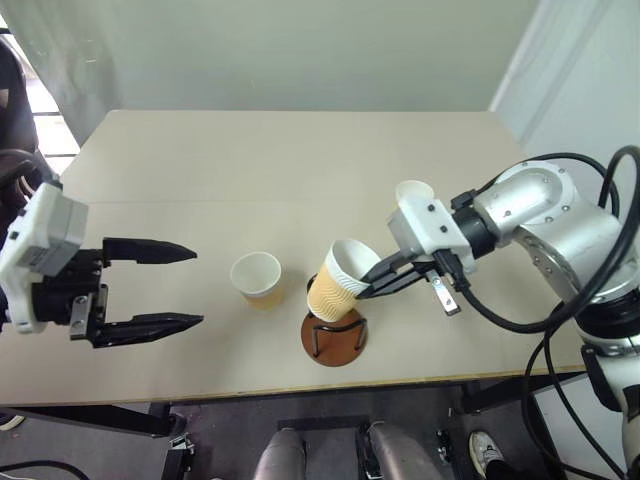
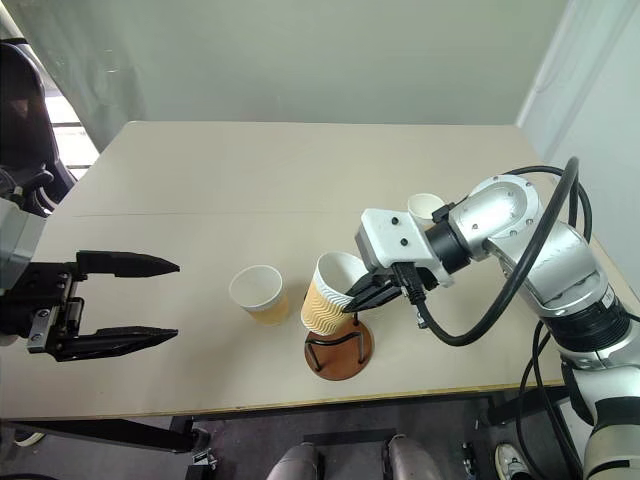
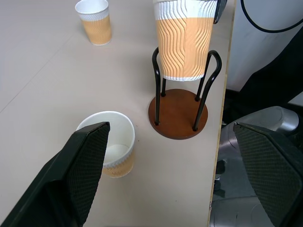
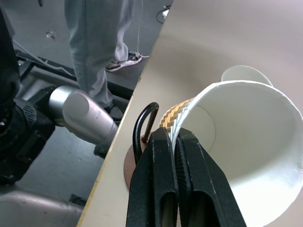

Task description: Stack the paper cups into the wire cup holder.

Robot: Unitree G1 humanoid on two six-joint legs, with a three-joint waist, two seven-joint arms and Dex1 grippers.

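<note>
With the right gripper pinching the cup rim, lower it straight until it seats, seemingly partway, inside the wire cup holder, left gripper idling wide open.

Table: wire cup holder near front edge, centre. Held cup, tilted, lower end between holder's wire loops, rim pinched by right pincer. Second cup upright just left of holder. Third cup behind right pincer. Left pincer far left.
</note>
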